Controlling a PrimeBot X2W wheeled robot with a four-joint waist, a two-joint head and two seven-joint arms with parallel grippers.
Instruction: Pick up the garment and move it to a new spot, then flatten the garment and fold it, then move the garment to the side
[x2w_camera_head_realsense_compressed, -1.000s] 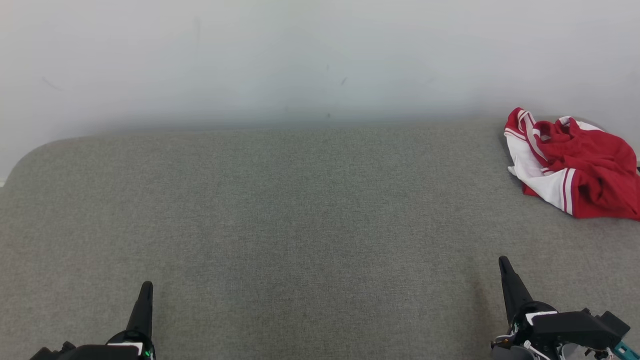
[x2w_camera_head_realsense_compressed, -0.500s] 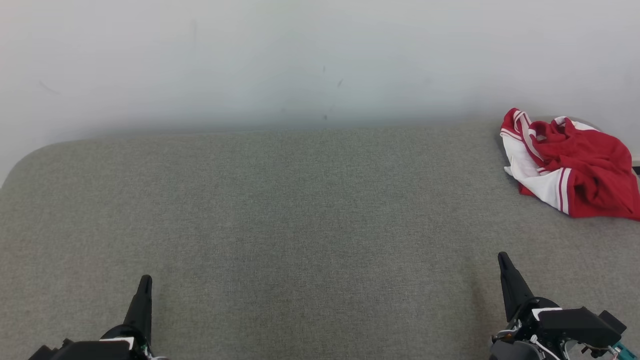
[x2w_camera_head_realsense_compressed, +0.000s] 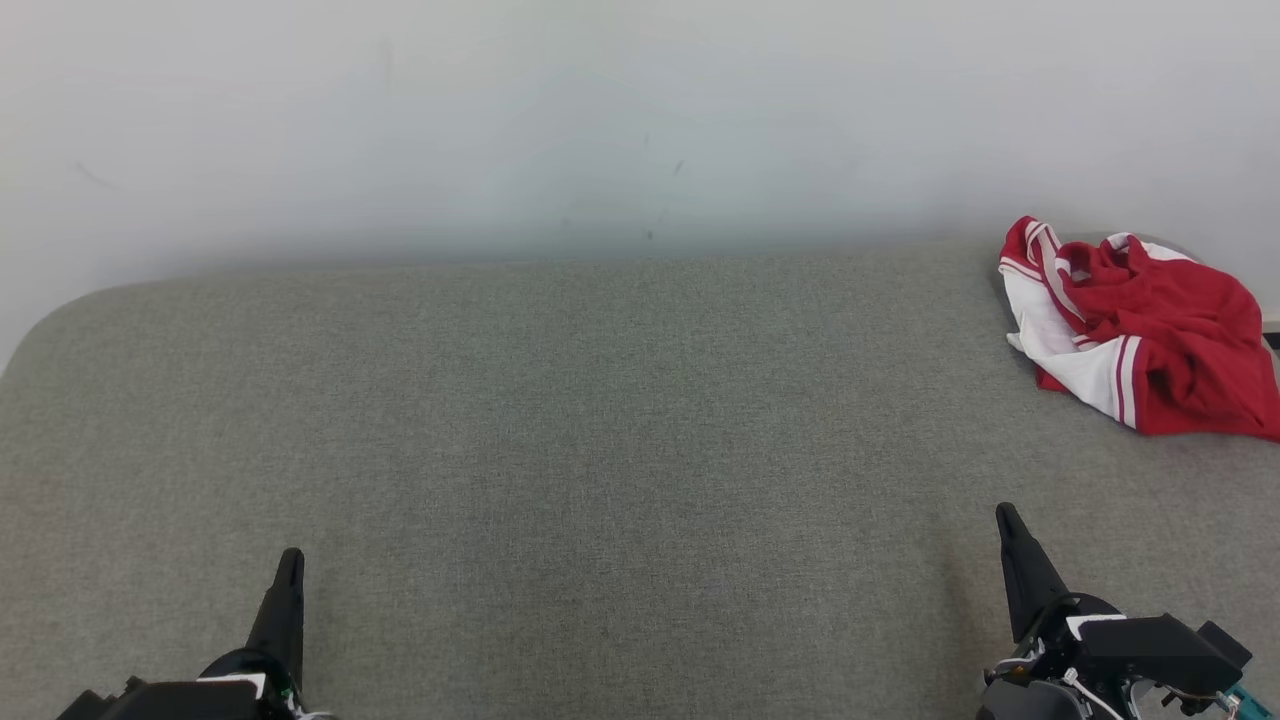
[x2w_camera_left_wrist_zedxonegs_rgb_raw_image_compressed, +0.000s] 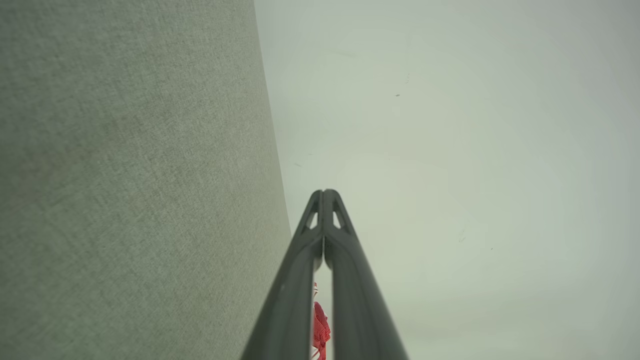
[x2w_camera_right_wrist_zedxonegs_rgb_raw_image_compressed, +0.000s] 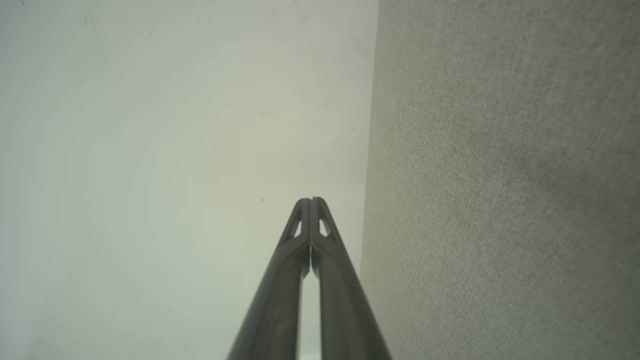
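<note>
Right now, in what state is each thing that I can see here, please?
garment: crumpled in a heap, lying at the far right of the grey surface, not held
left gripper: fingers shut, empty
right gripper: fingers shut, empty

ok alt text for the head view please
A crumpled red and white garment lies at the far right of a grey fabric surface against a pale wall. The left pincer and right pincer, both shut, point up from the bottom corners, apart from it.
</note>
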